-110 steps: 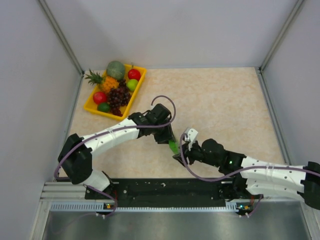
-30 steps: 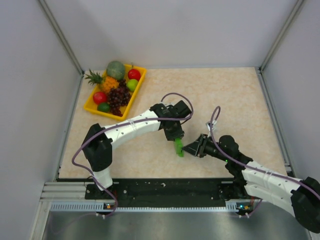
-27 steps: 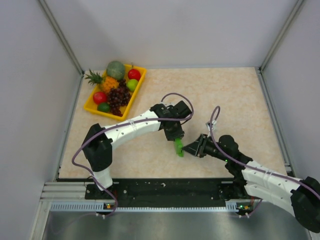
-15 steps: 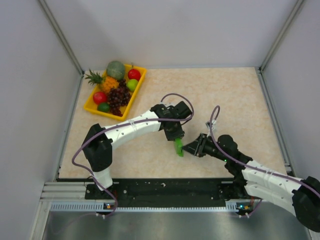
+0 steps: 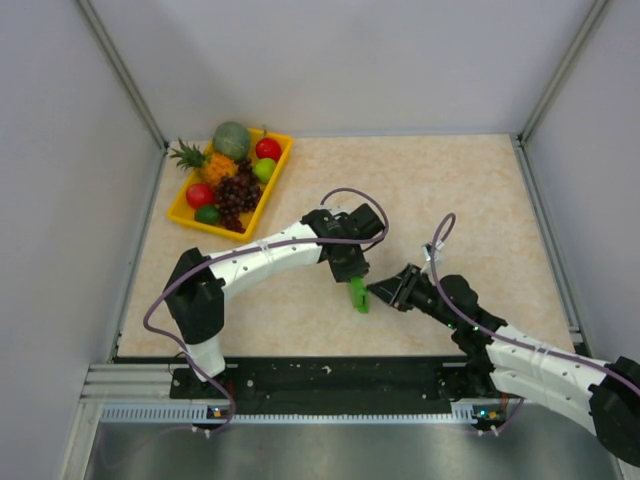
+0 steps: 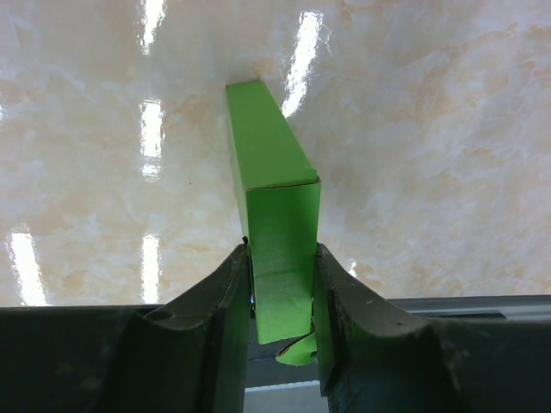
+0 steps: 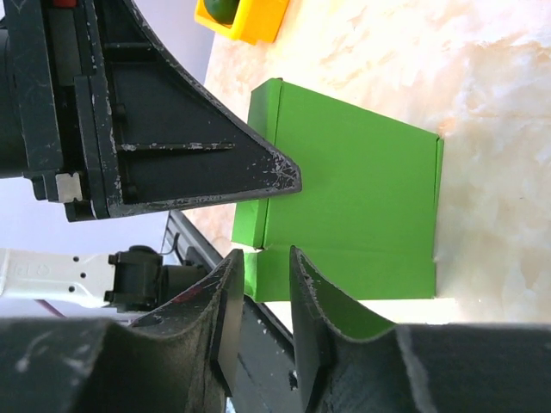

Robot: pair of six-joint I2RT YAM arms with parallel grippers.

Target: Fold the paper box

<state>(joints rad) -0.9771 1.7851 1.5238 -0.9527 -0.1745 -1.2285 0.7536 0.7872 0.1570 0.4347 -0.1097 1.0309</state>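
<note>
The paper box (image 5: 358, 295) is a bright green folded rectangle held on edge above the table. My left gripper (image 5: 352, 276) is shut on its upper end. In the left wrist view the box (image 6: 274, 198) runs from between the fingers down towards the table, and a curled green flap hangs behind the left gripper (image 6: 282, 280). My right gripper (image 5: 383, 291) sits just right of the box, tips at its side. In the right wrist view the box's broad face (image 7: 353, 215) fills the middle, and the right gripper (image 7: 263, 280) has its jaws a little apart at a lower flap.
A yellow fruit tray (image 5: 279, 173) with plastic fruit sits at the back left. Grey walls close in the table on three sides. The black rail (image 5: 330, 378) with the arm bases runs along the near edge, close to the box.
My right gripper has shifted slightly right and towards the back. My left gripper and the box have held still over the last second.
</note>
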